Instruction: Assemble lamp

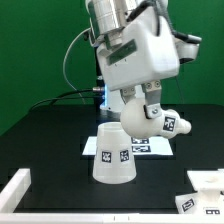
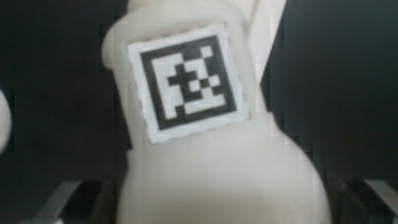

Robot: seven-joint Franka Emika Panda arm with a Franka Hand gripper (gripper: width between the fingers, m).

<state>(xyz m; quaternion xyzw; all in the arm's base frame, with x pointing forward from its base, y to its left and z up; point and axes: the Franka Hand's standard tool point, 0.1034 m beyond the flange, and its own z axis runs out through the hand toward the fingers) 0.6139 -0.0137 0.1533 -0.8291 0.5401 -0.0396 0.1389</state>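
Note:
My gripper (image 1: 142,103) is shut on the white bulb (image 1: 150,120) and holds it tilted in the air, its tagged end toward the exterior view's right. The bulb hangs just above and to the exterior view's right of the large white cone shade (image 1: 113,153), which stands on the table with tags on its side. In the wrist view the bulb (image 2: 205,130) fills the picture, one square tag facing the camera, between the dark fingers (image 2: 63,203) of my gripper (image 2: 214,208). The small tagged base (image 1: 205,183) sits near the front at the exterior view's right.
The marker board (image 1: 150,147) lies flat on the black table behind the shade, under the bulb. A white angled rail (image 1: 14,190) lies at the front on the exterior view's left. A green wall stands behind the arm.

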